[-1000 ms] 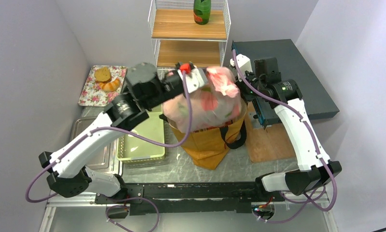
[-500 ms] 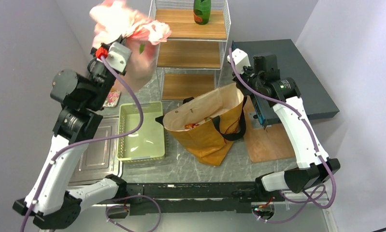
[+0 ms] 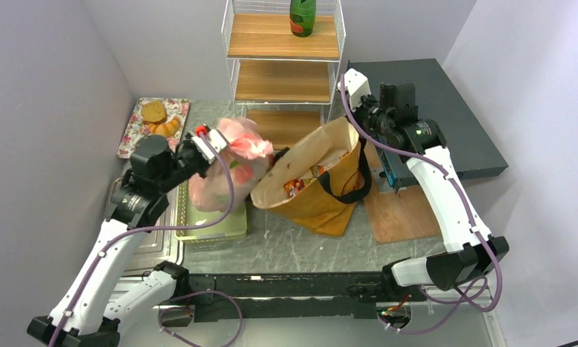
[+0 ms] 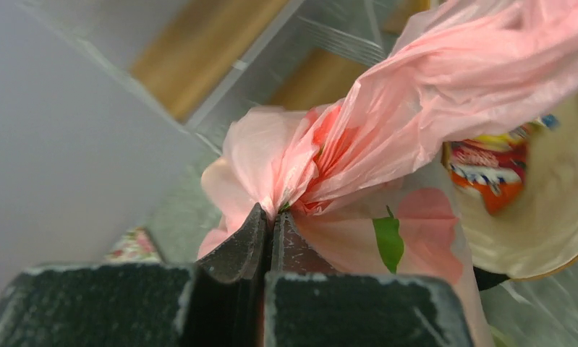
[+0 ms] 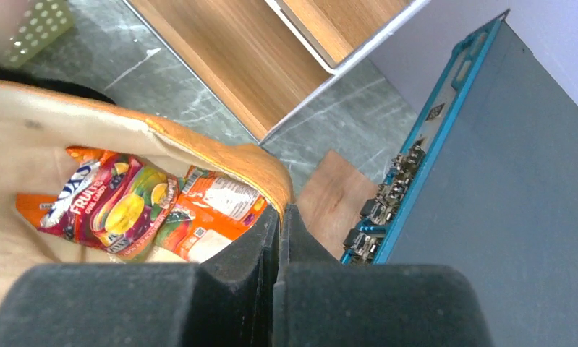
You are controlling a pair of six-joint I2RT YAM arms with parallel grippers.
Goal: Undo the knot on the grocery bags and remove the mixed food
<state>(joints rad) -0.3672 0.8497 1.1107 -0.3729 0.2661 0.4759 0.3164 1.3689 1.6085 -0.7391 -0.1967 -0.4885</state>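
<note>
My left gripper [image 3: 215,140] [image 4: 271,215] is shut on the gathered top of the pink plastic bag [image 3: 224,173] [image 4: 387,137], which hangs over the pale green basket [image 3: 221,225], left of the tote. Green leaves and red shapes show through its film. My right gripper [image 3: 358,124] [image 5: 280,211] is shut on the rim of the mustard-brown tote [image 3: 322,189] [image 5: 221,152] and holds its mouth open. Orange snack packets [image 3: 294,186] [image 5: 163,210] lie inside on the cream lining. Black straps [image 3: 347,189] hang on the tote's front.
A wire shelf with wooden boards [image 3: 284,69] stands at the back, a green bottle [image 3: 302,16] on top. A floral tray with bread [image 3: 154,126] is back left. A metal tray [image 3: 150,238] lies left of the basket. A wooden board [image 3: 400,210] and dark box [image 3: 445,108] are right.
My left gripper lifted the pink bag out of the tote, swung it high to the left, then lowered it over the green basket. The tote now stands open, tilted, with packets showing.
</note>
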